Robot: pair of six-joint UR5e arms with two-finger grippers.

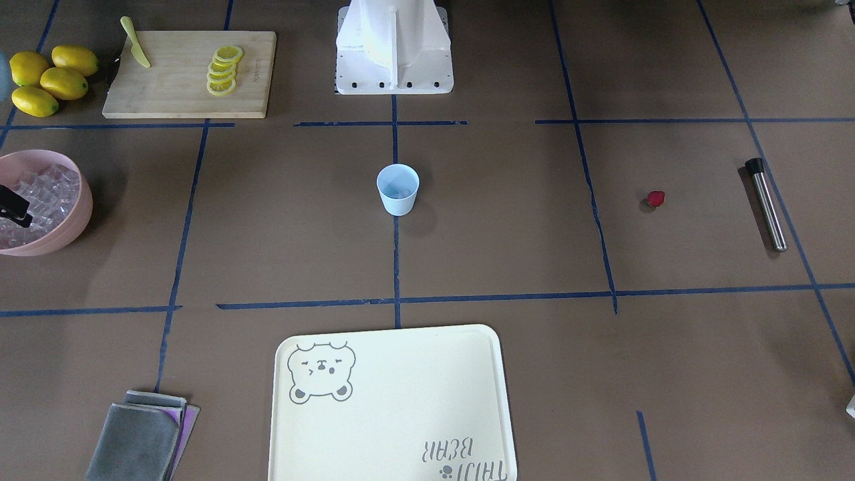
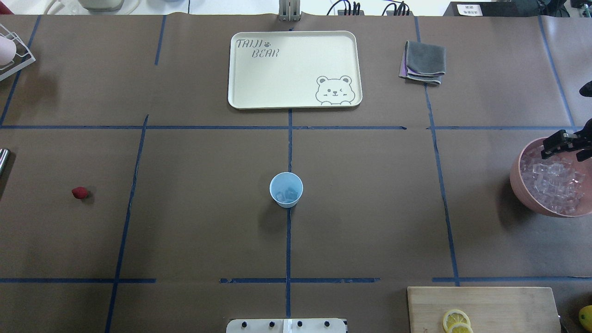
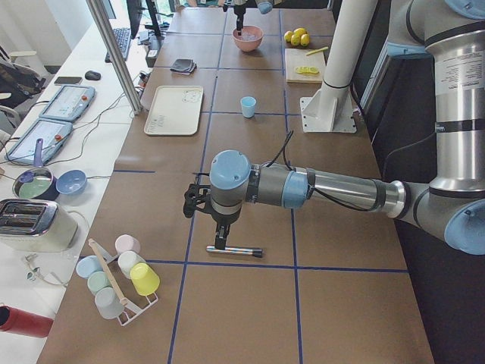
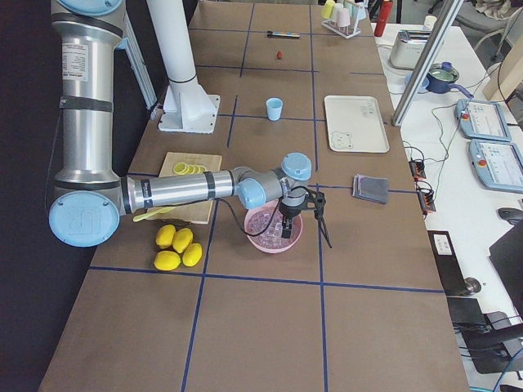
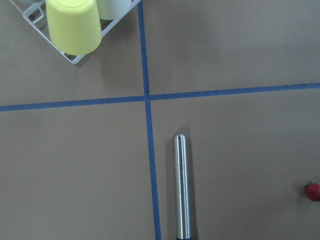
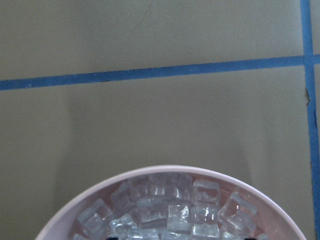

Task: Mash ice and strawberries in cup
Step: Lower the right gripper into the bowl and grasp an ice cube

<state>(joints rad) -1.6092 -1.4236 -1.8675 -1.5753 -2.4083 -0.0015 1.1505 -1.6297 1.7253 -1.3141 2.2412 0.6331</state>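
**A:** Which arm does the strawberry (image 2: 79, 193) fall to?

**B:** The left one, I'd judge. The berry lies alone on the left half of the worktop (image 2: 194, 231), well apart from the cup (image 2: 286, 189) at the centre. The left gripper (image 3: 220, 239) hangs on that same side. The right gripper (image 2: 565, 149) is far off, over the pink bowl (image 2: 518, 185) at the right edge.

**A:** Is the left gripper over the berry?

**B:** No, it hovers above the steel muddler (image 5: 181, 185), which lies flat on the worktop, farther left than the berry. In the left wrist view the muddler's long axis runs straight up from the bottom edge. The berry sits at that view's right edge, off to one side of the shaft, on the cup's side. So reaching the berry would call for a sideways shift towards the centre, then a descent.

**A:** And the fingers?

**B:** For the left I cannot tell, since only the side view shows that gripper. The right gripper's fingers look spread apart, holding nothing, above the heaped ice (image 6: 170, 210) in the bowl.

**A:** The cup?

**B:** It stands upright on the centre line with a few cubes inside. No berry is in it yet.
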